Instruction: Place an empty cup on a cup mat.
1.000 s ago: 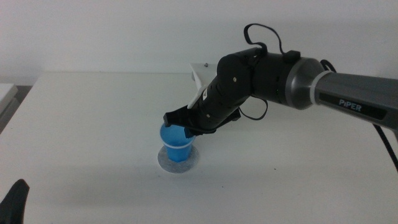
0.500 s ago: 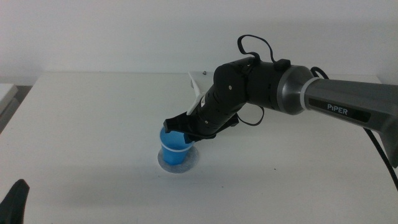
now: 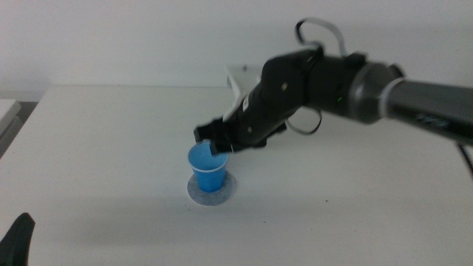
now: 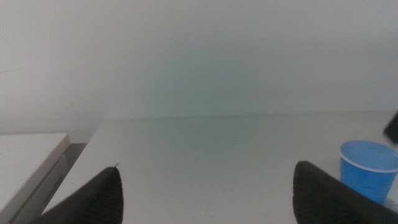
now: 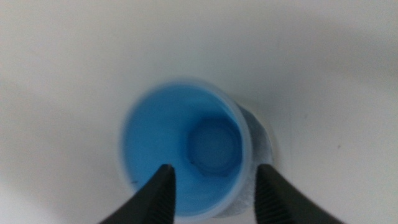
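Note:
The blue cup (image 3: 207,166) stands upright and empty on the speckled grey cup mat (image 3: 226,191) at the middle of the table. My right gripper (image 3: 212,139) hovers just above the cup's far rim, jaws apart and holding nothing. In the right wrist view the cup (image 5: 155,143) lies below the gripper (image 5: 214,186), with the cup mat (image 5: 262,140) showing past its rim. My left gripper (image 3: 18,240) waits at the bottom left corner, open (image 4: 208,199). Its wrist view shows the cup (image 4: 367,171) far off.
A white piece sits on the right arm's wrist. A low white surface (image 3: 6,111) lies beyond the table's left edge and also shows in the left wrist view (image 4: 31,155).
The right gripper has let go of the cup's rim and risen a little up and back. The cup stays on the mat. The left arm has not moved.

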Robot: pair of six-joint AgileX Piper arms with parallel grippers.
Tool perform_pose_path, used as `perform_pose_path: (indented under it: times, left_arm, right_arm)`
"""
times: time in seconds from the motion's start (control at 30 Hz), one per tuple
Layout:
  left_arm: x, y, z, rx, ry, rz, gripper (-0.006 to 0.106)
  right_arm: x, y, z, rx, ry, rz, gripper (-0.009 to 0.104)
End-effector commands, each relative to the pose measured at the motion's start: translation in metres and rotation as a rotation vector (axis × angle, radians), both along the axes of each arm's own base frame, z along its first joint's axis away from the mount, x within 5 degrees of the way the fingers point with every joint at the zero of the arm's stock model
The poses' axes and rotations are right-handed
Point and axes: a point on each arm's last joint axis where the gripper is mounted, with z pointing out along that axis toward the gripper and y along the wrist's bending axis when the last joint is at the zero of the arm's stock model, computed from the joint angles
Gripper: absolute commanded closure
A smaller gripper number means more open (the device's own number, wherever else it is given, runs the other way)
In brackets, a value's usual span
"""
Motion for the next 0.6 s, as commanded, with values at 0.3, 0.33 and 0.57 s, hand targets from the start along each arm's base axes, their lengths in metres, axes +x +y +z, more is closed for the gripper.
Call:
perform_pose_path:
  times: [0.3,0.33,0.57]
  left_arm:
    - [0.0,0.0,0.002,-0.006,-0.017,-0.002,0.007]
    - [0.0,0.0,0.002,-0.006,-0.017,-0.002,0.007]
    - [0.0,0.0,0.002,-0.006,-0.017,-0.002,0.007]
  right_arm:
    - [-0.026,-0.056,0.16,-0.071,-0.442,0.047,0.011]
    - [-0.029,-0.067,0.174,-0.099,-0.479,0.03,0.008]
    - [-0.068,-0.184,0.259,-0.184,-0.593,-0.241,0.006]
